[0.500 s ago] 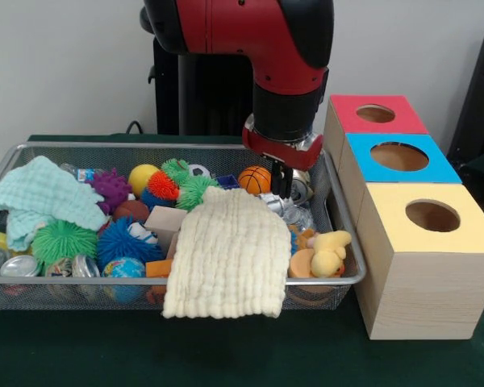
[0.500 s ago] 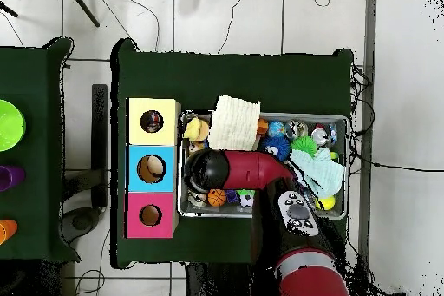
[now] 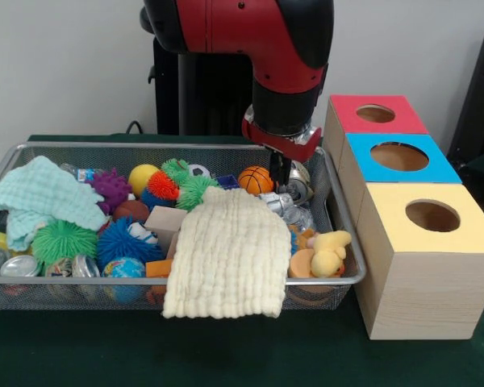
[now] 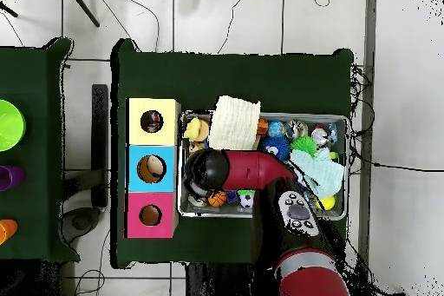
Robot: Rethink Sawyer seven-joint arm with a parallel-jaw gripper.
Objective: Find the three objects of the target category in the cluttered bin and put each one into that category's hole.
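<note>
Against half a second ago, the end effector (image 3: 281,176) sits a little higher in the front view. The red wrist collar above it is lifted and turned slightly, so the tip is drawing up out of the clutter rather than pressing into it. It hangs over the far right corner of the cluttered bin (image 3: 145,146), just beside the small orange basketball (image 3: 254,179) at its 9 o'clock. The shiny metal pieces (image 3: 294,211) lie at its 5 o'clock. The tip is too dark and narrow here to show whether it is spread or pressed together, so I cannot tell. Nothing can be seen hanging from it.

Nothing else in the bin has shifted. The cream waffle cloth (image 3: 226,258) drapes over the near rim as before, at about 7 o'clock from the end effector. The mint-green cloth (image 3: 44,193) stays heaped at the bin's left end.

None of the three objects, the small ruffled printed fabric pieces, can be picked out among the balls and toys. They are probably under one of the cloths. The hole (image 3: 432,215) in the yellow-topped box (image 3: 419,290) stands on the surface at the bin's 3 o'clock, dark and open.

My judgement is that the search goes on: this lift looks like a probe coming up with nothing. A sensible next move would be to pull a cloth aside.
</note>
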